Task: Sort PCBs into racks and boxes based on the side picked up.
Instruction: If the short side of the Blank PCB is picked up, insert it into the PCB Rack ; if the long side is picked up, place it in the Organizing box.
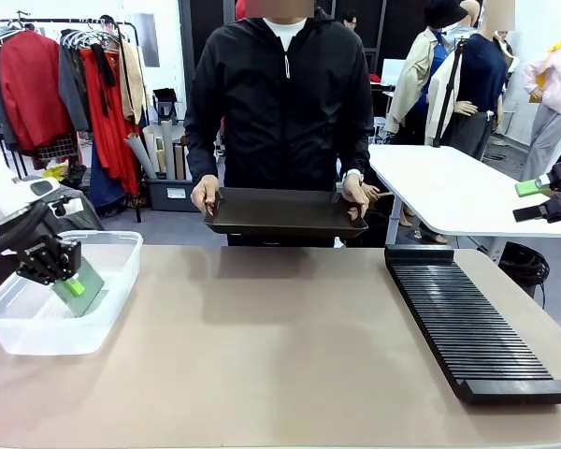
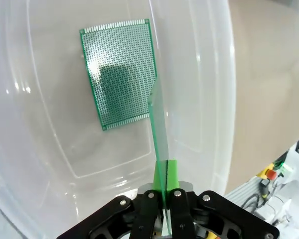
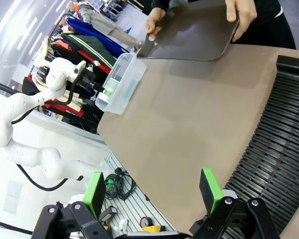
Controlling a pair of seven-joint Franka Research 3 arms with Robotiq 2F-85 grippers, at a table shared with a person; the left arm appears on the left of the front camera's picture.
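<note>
Now left claw [image 1: 72, 283] tilted into tub [image 1: 112, 245] — clamping PCB [image 2: 158, 134] edgewise

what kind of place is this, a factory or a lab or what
Most likely a robot lab or demo workspace set in a clothing area. A left gripper holds a PCB over a clear tub, a slotted rack lies on the table, and a garment rail stands behind.

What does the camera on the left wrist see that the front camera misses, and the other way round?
The left wrist view alone clearly shows a second PCB lying flat on the tub's floor. The front view alone shows the person's hands holding a black tray, and the slotted black rack. Both show the left gripper shut on a PCB held on edge inside the clear tub.
</note>
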